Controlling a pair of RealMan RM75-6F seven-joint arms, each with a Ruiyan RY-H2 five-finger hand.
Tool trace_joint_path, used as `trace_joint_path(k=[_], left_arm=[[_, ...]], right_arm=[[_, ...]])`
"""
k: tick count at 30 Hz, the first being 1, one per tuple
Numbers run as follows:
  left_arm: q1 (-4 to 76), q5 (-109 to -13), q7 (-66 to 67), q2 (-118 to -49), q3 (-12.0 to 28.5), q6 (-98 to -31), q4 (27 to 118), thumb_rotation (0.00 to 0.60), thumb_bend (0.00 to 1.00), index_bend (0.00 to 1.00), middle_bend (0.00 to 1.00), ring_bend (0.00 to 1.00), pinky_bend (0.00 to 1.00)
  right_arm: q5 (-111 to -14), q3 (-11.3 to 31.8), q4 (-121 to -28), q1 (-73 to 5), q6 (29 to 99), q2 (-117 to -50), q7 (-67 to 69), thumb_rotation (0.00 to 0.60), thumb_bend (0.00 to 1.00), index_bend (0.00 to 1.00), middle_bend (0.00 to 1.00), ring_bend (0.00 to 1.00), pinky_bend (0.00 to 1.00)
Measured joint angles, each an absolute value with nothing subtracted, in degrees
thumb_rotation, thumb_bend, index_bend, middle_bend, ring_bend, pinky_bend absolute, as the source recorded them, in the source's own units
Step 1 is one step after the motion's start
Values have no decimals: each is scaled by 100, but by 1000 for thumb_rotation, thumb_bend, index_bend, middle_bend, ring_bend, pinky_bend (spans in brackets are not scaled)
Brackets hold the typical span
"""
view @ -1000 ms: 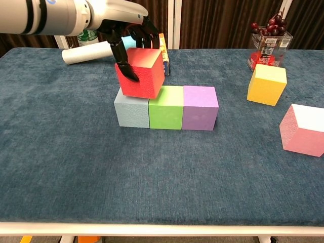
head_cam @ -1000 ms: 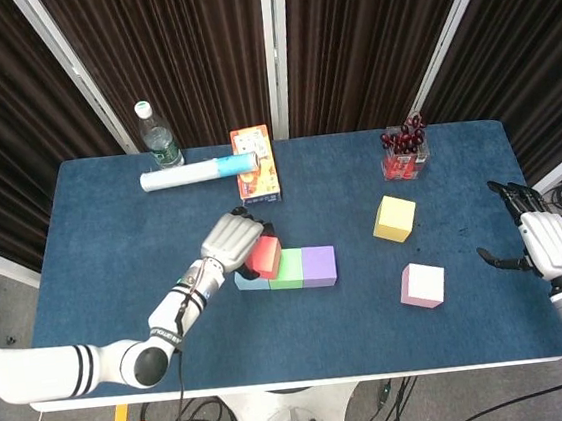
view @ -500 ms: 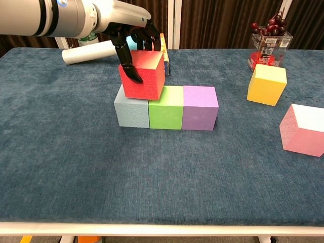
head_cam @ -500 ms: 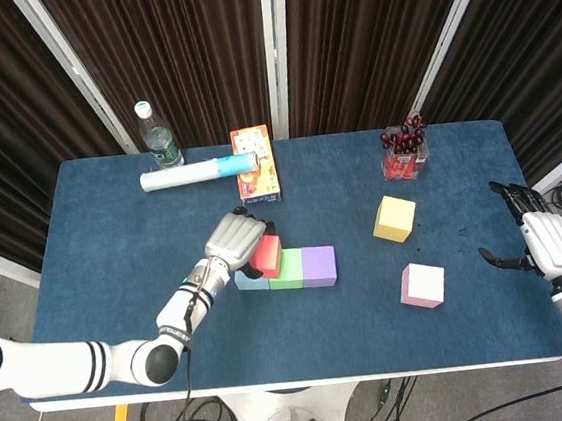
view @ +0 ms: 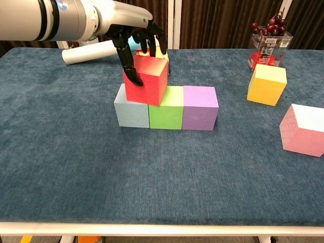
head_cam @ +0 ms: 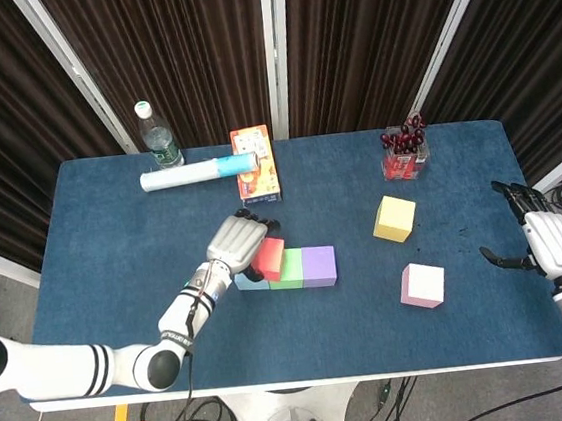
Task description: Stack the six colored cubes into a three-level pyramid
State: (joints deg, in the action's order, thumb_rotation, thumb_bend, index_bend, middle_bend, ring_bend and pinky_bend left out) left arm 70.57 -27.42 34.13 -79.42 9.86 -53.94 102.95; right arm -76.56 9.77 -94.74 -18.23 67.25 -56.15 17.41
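Observation:
A light blue cube, a green cube and a purple cube stand in a touching row on the blue table. My left hand grips a red cube from above; it sits over the seam between the light blue and green cubes. In the head view the left hand covers part of the red cube. A yellow cube and a pink cube lie to the right. My right hand hovers open past the table's right edge.
At the back stand a water bottle, a lying white tube, an orange box and a clear container of red fruit. The table's right edge is close to the right hand.
The left hand has shifted the red cube slightly right, now resting on the light blue and green cubes. The right hand stays put.

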Motion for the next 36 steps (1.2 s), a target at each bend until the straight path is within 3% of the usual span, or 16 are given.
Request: trace_joint_path(k=[10,16,26,36], left_arm=[[6907,-3049,3129,-7793,1054,-5457,10490,600,51,182,188,125,113],[6541,-4032,2431,-7617,1072,-5356,10539,600,52,181,197,125,69],[5958,-6558,207,-7851,974,-4748,9398,600,60,182,212,102,63],[5832,-7286,-568,-7970,885,-4337,8798,600,122,185,213,102,62]], right_arm=[[-7656,984,-9473,-1809,6742,-5600,1782,600,159,0,107,0,0],[-7702,983,-9456,-1811,6759,-5625,1819,600,159,0,107,0,0],[-7713,983,-9540,-1798,6794,-5597,1774,600,158,0,107,0,0],[-7631,1002,-9601,-1824,6756,-5608,1653,600,158,0,107,0,0]])
